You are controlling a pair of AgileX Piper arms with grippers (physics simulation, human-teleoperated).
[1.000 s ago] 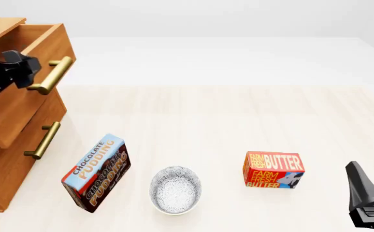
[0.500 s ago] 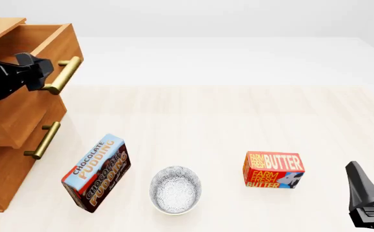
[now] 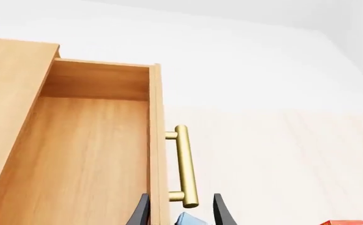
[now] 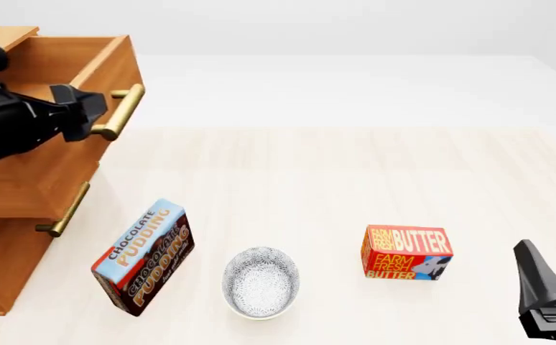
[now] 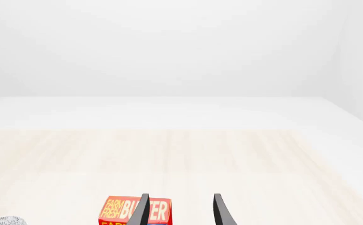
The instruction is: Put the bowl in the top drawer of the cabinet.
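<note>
Much of my left arm runs off the left edge of the front view, and my left gripper [image 4: 94, 115] is a dark mass at the brass handle [image 4: 120, 112] of the top drawer [image 4: 43, 154], so from there I cannot make out how the fingers stand. In the left wrist view only the two dark fingertips [image 3: 140, 214] show, cut off at the frame edge, with the near end of the handle [image 3: 185, 165] and the drawer's front panel between them; they look spread around it, but I cannot tell whether the pads touch the brass. The top drawer stands pulled out to the right of the cabinet [image 4: 0, 266], its open box bare wood inside as far as the wrist view reaches; the cabinet's left part is cut off. The lower drawer's handle [image 4: 65, 209] sits below, partly tucked under the open drawer. My right gripper [image 4: 547, 302] is only partly in the front view, at the near right corner, cut by the frame; in the right wrist view its two fingertips [image 5: 222, 212] stand apart with nothing between them, the red Farm Fresh butter box [image 5: 134, 211] beyond them. The bowl [image 4: 261, 282] sits upright on the light wood table [image 4: 355, 180], near the front edge, between the tilted chocolate pudding box [image 4: 144, 257] to its left and the butter box [image 4: 406, 252] to its right. It lies well apart from both grippers, nearer and to the right of my left one, to the left of my right one.
</note>
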